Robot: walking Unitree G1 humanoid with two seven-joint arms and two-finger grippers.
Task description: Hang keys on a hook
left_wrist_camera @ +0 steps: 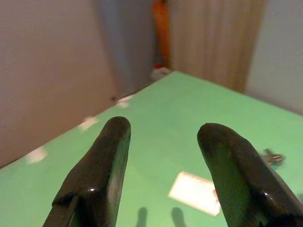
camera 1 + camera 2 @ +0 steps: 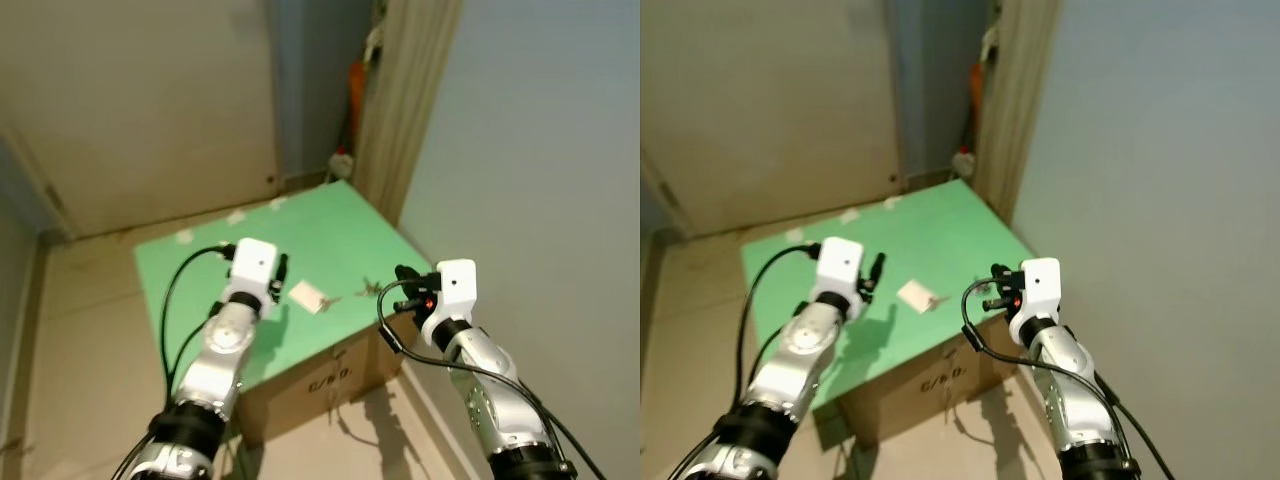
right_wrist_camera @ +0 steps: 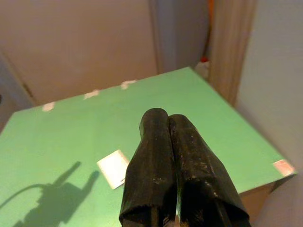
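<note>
A cardboard box (image 2: 330, 385) with a green top (image 2: 330, 225) sits by the wall. The left gripper (image 1: 163, 156) hovers over it, fingers spread wide; the right gripper (image 3: 169, 142) hangs at the near edge, fingers pressed together. A white card (image 2: 307, 296) lies between them, keys (image 2: 366, 287) just beside it.

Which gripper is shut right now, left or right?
The right gripper: its two black fingers are pressed together. The left gripper has a clear gap between its fingers, showing the green board.
</note>
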